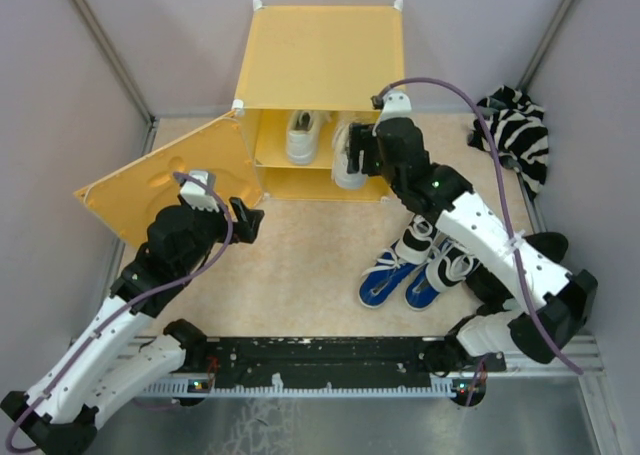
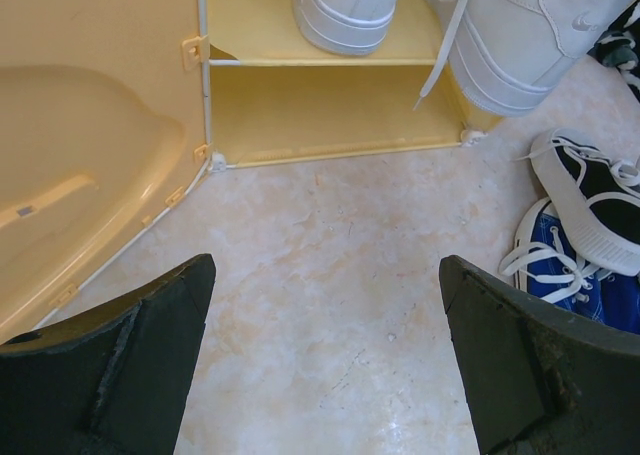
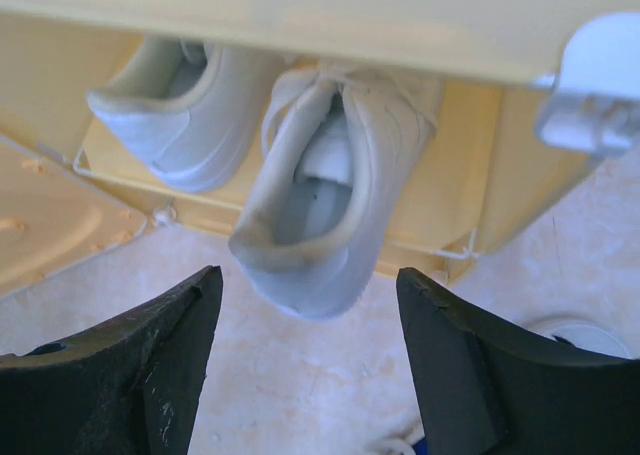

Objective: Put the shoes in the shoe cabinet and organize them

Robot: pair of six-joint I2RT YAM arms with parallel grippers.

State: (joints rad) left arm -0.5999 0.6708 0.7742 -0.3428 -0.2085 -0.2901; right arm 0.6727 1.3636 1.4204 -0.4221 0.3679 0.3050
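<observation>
Shoes, top view: white pair (image 1: 303,135) is being carried on the upper shelf of the shoe cabinet (image 1: 325,45), at the far side of the bench (image 1: 300,265). The right-hand shoe of that pair is being shown overhanging the shelf edge. Front panel (image 1: 165,180) is being shown swung open to the left. Blue pair (image 1: 385,280) and black-and-white pair (image 1: 418,240) are being seen on the bench beside the right arm, outside the cabinet. Striped cloth (image 1: 520,130) is being seen in the far right corner. Right end effector (image 1: 356,155) is being held at the overhanging shoe. Left end effector (image 1: 250,221) is being held over the bench, just in front of the open panel.

Left wrist: left end effector is being held wide, with bench alone between the fingers (image 2: 130,375). Cabinet, panel and both white shoes are being framed ahead, with one black-and-white shoe and one blue shoe at the right edge.

Right wrist: right end effector is being held wide, fingers (image 3: 130,365) either side of the overhanging heel. Contact cannot be told. The second white shoe is being seen on the same shelf, to the left.
</observation>
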